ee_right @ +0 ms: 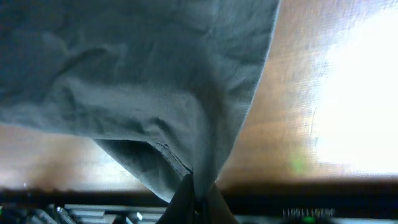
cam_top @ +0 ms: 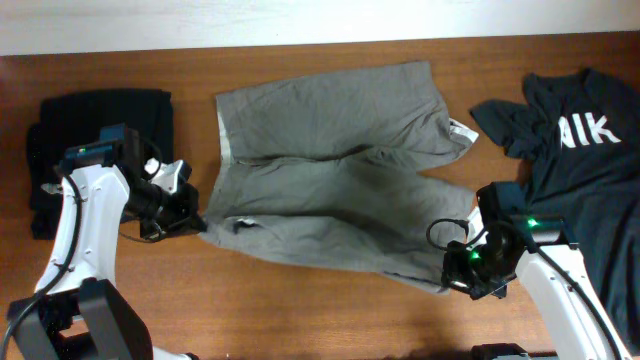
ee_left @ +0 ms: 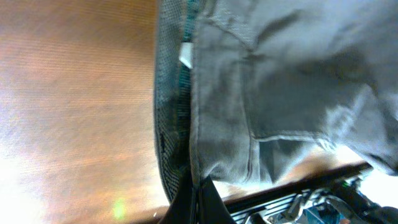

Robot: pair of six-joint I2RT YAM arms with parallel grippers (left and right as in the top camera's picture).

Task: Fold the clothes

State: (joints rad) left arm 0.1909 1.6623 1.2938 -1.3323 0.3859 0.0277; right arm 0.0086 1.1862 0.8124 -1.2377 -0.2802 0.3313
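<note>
The grey-khaki shorts [cam_top: 335, 180] lie across the middle of the table, waistband to the left and legs to the right, with a small white label at the far right leg [cam_top: 462, 130]. My left gripper [cam_top: 197, 218] is shut on the near waistband corner; in the left wrist view the fabric [ee_left: 280, 81] hangs from the closed fingers [ee_left: 198, 196] above the wood. My right gripper [cam_top: 462, 270] is shut on the near leg hem; the right wrist view shows the cloth [ee_right: 143, 81] pinched in its fingers [ee_right: 198, 199] and lifted.
A folded black garment [cam_top: 100, 140] lies at the far left. A dark T-shirt with white letters [cam_top: 580, 150] lies at the right edge. Brown wooden table [cam_top: 330, 320] shows in front of the shorts.
</note>
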